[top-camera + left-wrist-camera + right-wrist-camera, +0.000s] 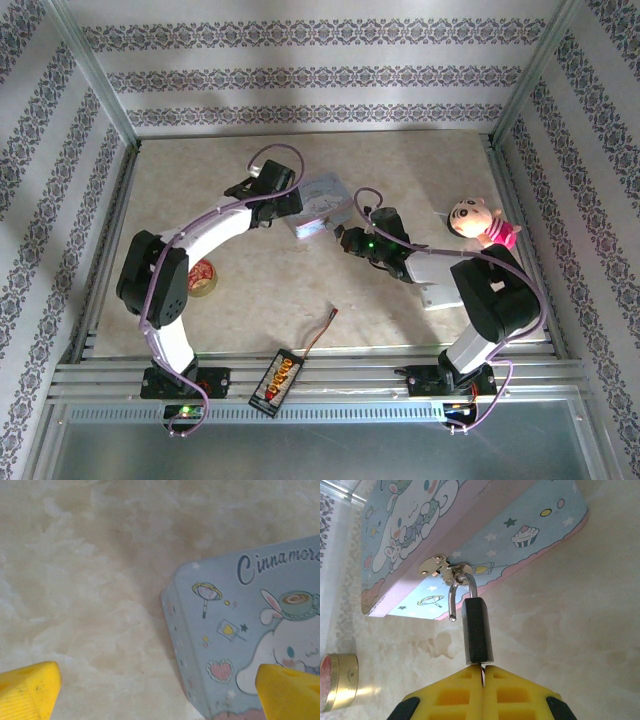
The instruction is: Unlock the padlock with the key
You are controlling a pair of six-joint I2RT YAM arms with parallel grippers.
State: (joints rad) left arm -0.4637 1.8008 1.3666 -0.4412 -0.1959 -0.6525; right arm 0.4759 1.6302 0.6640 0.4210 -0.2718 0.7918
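Right gripper (483,677): jaws closed pad to pad, pinching a thin reddish sliver, the key (482,671), at the base of the padlock (477,630); most of the key is hidden. Padlock body stands straight out from the pads toward the tin (420,530). Shackle (462,582) hooked through the tin's hasp (437,565) on its side wall; one leg hangs free, outside the body.

Left gripper (160,695): jaws wide apart, holding nothing, hovering over the tin's corner, one fingertip (27,692) over bare table (90,580) beside the tin.
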